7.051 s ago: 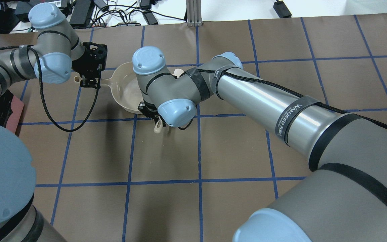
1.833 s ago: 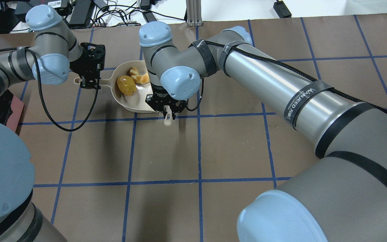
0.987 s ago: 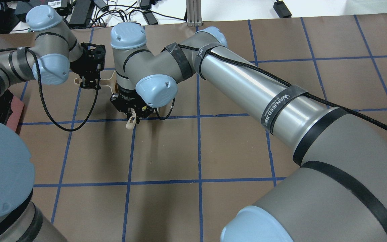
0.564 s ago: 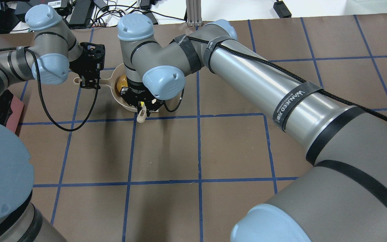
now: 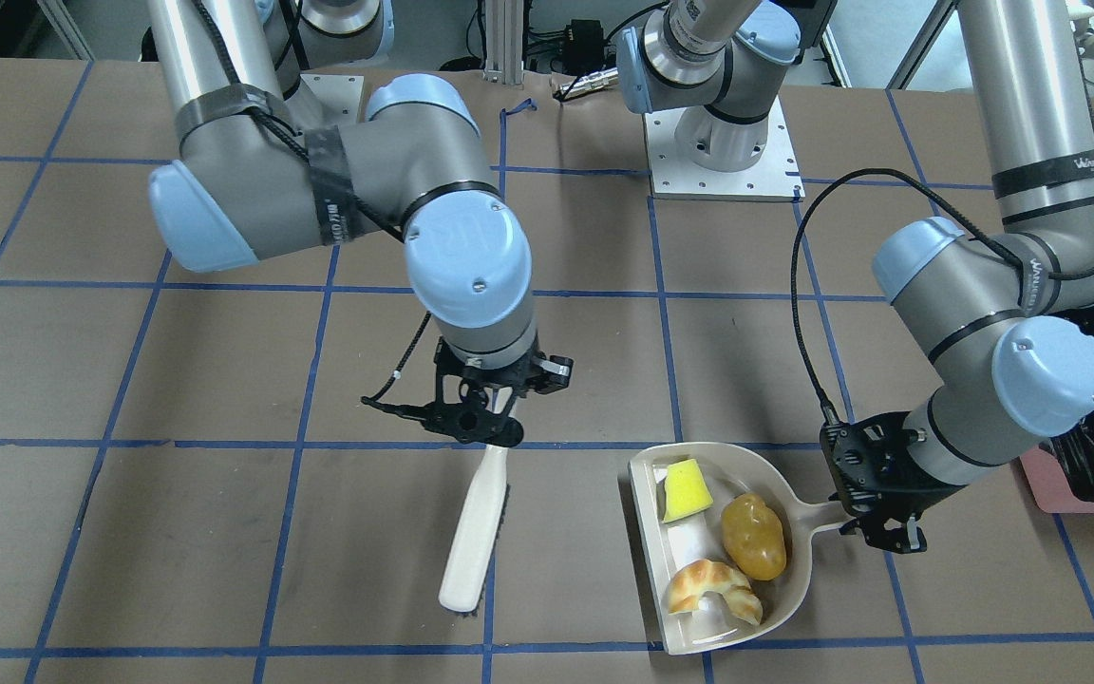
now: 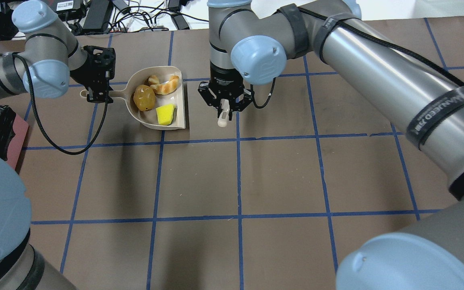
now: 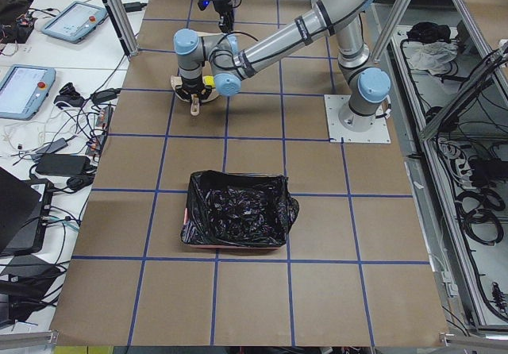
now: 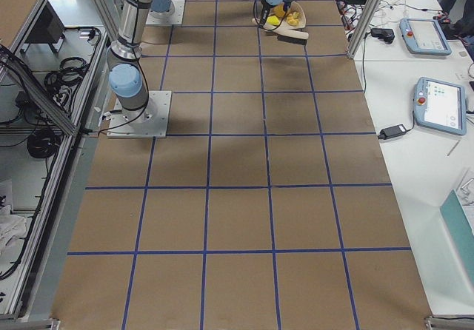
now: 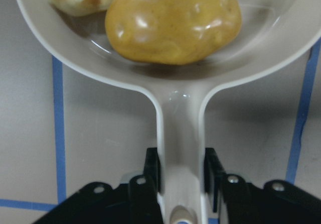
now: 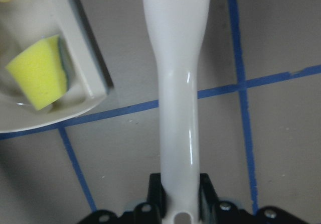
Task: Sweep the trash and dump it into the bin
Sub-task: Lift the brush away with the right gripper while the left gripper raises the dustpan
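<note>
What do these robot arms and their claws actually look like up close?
The left arm and right arm are shiny silver tubes joined by grey elbows with pale blue round caps. Black straps, one with white lettering, tie a black cable along each. The left gripper and right gripper are black, skeletal, with two short fingers.

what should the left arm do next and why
Probably lift the cream plastic dustpan slightly, level, toward the black-lined pink bin: the left gripper clamps its handle, the golden croissant, glossy yellow-brown lump and yellow-green sponge block lie inside, and the cream brush is clear.
</note>
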Robot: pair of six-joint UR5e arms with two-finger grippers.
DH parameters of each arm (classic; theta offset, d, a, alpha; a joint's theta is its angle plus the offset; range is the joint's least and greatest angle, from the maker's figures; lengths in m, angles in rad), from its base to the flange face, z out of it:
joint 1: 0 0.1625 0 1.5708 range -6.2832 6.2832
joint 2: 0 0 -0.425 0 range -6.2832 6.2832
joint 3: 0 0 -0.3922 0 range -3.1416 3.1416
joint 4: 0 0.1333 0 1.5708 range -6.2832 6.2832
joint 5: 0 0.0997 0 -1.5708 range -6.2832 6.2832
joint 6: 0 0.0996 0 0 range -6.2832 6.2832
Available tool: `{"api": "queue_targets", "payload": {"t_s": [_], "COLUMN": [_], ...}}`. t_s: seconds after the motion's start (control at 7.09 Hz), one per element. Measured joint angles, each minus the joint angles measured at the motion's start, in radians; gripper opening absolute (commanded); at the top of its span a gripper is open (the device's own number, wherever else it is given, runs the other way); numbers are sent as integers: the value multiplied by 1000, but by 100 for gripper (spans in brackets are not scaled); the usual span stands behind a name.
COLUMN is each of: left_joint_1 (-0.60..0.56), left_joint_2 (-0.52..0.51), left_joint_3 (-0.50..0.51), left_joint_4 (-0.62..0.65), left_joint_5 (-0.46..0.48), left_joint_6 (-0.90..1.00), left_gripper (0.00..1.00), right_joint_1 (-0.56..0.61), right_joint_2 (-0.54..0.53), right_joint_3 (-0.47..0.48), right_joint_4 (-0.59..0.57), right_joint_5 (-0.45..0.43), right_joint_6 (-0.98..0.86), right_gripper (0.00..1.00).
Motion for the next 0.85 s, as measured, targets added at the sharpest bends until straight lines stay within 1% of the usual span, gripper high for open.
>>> {"api": "queue_targets", "payload": {"t_s": [0.28, 0.42, 0.56, 0.71, 0.85], "left_joint_1": [54, 89, 132, 191, 259], "left_joint_2": [38, 57, 74, 91, 107], "left_joint_3": [30, 60, 97, 131, 153], "left_joint_4": [-81, -142, -209, -268, -301], "left_joint_5": [10, 24, 30, 32, 33], "left_joint_6": [19, 46, 92, 155, 229], "left_gripper": [19, 18, 15, 11, 6], "right_joint_1": [-99, -152, -208, -262, -309], "right_joint_2": [-112, -165, -208, -241, -262], "right_joint_3": [141, 205, 253, 284, 302], "right_joint_4": [-5, -5, -1, 9, 23], "right_joint_5": [-2, -3, -10, -34, -61], "right_joint_6": [-106, -166, -230, -297, -365], "right_gripper": [0, 0, 0, 0, 0]}}
